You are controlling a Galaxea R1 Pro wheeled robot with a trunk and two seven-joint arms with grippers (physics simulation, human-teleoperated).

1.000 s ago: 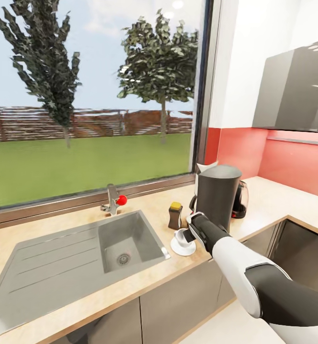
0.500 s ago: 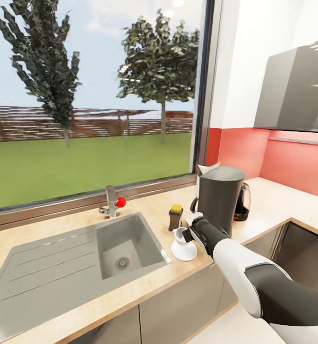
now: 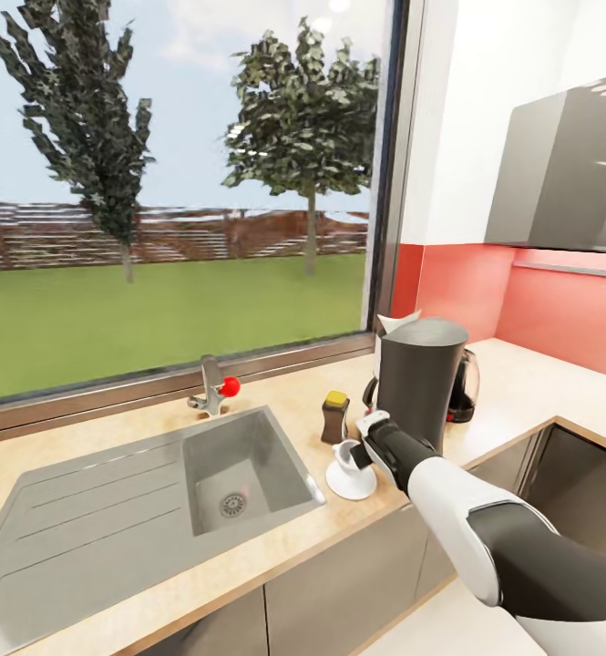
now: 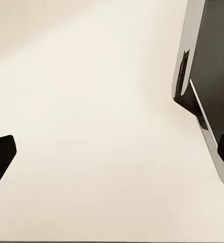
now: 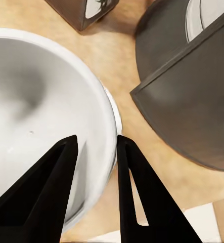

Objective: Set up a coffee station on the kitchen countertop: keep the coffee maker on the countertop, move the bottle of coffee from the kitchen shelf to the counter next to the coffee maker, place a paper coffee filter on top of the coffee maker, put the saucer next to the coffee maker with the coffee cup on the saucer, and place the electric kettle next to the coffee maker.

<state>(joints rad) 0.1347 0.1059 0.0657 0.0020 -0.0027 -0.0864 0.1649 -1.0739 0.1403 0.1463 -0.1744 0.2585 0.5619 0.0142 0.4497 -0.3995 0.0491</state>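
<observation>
At the counter (image 3: pixel 521 383)'s front edge, right of the sink (image 3: pixel 239 469), the bottle of coffee (image 3: pixel 334 416) stands just behind the saucer (image 3: pixel 350 481). Since a second ago the coffee cup (image 3: pixel 346 454) has settled upright on the saucer, the right claw (image 3: pixel 362 453) still pinching its rim, one finger inside and one outside. Beside them rises the coffee maker (image 3: pixel 419 381), paper coffee filter (image 3: pixel 395 321) on top and electric kettle (image 3: pixel 459 384) behind. Releasing looks like the only step left. The left claw's (image 4: pixel 112 152) spread fingers hold nothing.
</observation>
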